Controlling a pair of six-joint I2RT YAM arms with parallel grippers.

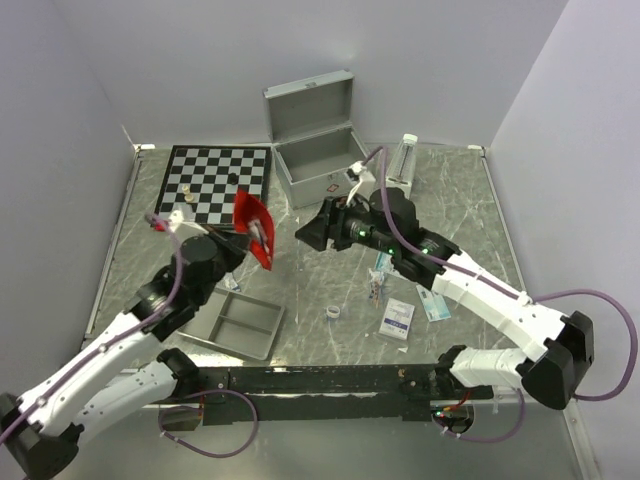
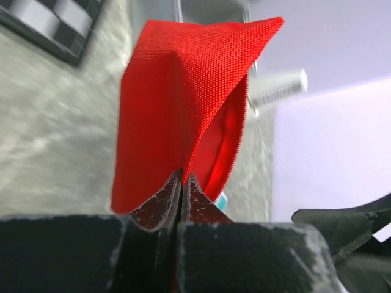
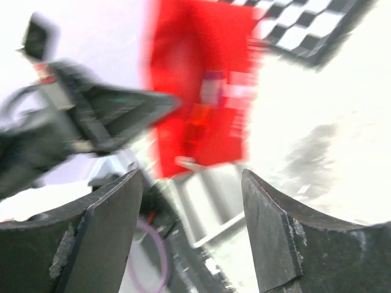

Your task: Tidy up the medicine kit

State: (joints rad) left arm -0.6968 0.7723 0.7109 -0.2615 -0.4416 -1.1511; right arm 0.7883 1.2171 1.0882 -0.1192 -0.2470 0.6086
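The left claw (image 2: 181, 204) is clamped on a fold of the red pouch (image 2: 183, 104), with its fingers pressed together on the fabric. The pouch is held up off the desk (image 1: 470, 210). The right claw (image 3: 192, 229) is held just right of the pouch and turned toward it. Its fingers (image 3: 110, 226) are set well apart, and nothing is gripped between them.

The medicine kit (image 1: 325, 185) is placed at the far middle of the desk, beyond both claws and apart from them. Its long axis is laid left to right, slightly skewed. Its lid (image 1: 310, 100) is raised on the far side, so the opening is turned upward and the front wall toward the near edge.

A chequered board (image 1: 215, 180) is laid left of the kit. A grey tray (image 1: 250, 322) is set beside the left arm, and small boxes (image 1: 397, 318) are scattered at the near right.
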